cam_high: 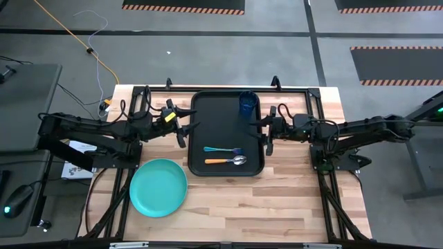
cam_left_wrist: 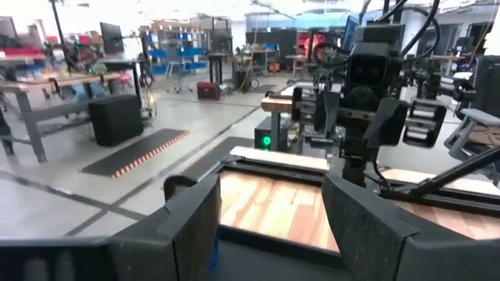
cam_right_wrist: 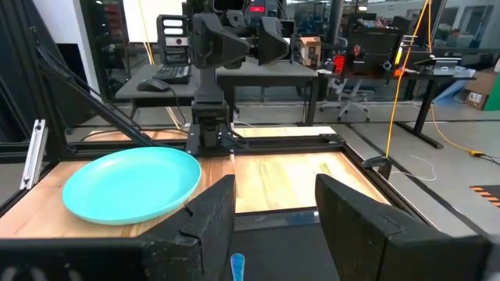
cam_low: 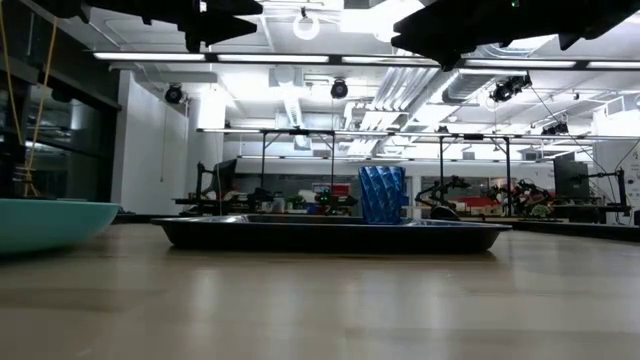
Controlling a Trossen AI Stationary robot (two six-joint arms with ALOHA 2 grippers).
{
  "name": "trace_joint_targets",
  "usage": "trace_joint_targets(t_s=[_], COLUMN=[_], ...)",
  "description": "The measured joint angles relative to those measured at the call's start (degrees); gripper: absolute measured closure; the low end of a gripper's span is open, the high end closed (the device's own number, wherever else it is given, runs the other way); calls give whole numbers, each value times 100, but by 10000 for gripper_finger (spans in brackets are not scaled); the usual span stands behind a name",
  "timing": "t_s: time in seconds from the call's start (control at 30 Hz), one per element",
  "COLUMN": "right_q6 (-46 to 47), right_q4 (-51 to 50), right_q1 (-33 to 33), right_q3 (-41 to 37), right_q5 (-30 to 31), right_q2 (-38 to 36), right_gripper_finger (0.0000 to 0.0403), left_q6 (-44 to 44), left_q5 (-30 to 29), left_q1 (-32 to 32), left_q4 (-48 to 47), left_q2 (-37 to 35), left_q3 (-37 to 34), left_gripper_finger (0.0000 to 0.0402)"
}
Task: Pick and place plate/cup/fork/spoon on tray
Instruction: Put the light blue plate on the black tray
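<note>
The black tray lies mid-table. In it, the dark blue cup stands at the far right corner, and the teal-and-blue fork and orange-handled spoon lie side by side near its near end. The turquoise plate rests flat on the table, left of the tray near the front; it also shows in the right wrist view. My left gripper is open and empty, raised at the tray's left edge. My right gripper is open and empty, raised at the tray's right edge.
The wooden table has bare room at the front right and front middle. Black frame rails run along the far edge and both sides. In the low view the tray stands ahead with the cup on it.
</note>
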Motion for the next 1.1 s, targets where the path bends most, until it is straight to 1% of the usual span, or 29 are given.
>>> trace_joint_targets(t_s=[0.07, 0.2, 0.3, 0.37, 0.47, 0.53, 0.6, 0.67, 0.8, 0.93, 1.1], right_q6=[0, -44, -88, -92, -211, -247, -243, -242, -228, -64, -44], right_q4=[0, -2, -3, -4, -4, -4, -6, -7, -21, -112, -129], right_q1=[0, 1, 2, 0, -4, -5, -4, -4, -4, -4, -4], right_q3=[0, 0, 0, 0, 2, 2, 2, 2, 2, 2, 2], right_q5=[1, 1, 3, 3, 3, 5, 5, 5, 29, 25, 25], right_q2=[0, 0, 0, 0, 0, 0, 0, 0, 0, 0, 0], right_gripper_finger=[233, 233, 233, 233, 233, 233, 233, 233, 233, 233, 233], left_q6=[-18, 268, 258, 258, 235, 49, -194, -234, 87, 50, 4], left_q5=[183, 1023, 1554, 1727, 1736, 1680, 1535, 1337, 1036, 760, 647], left_q1=[-23, -185, -439, -668, -1111, -1409, -1695, -1947, -2311, -2463, -2389], left_q4=[-300, -1133, -1706, -2435, -3752, -4581, -5189, -5697, -6586, -7212, -7154], left_q2=[45, 336, 590, 769, 1062, 1253, 1470, 1628, 1940, 2273, 2658], left_q3=[4, 87, 367, 641, 1205, 1536, 1777, 1915, 1932, 1932, 1932], left_gripper_finger=[186, 186, 186, 186, 186, 186, 186, 186, 186, 186, 186])
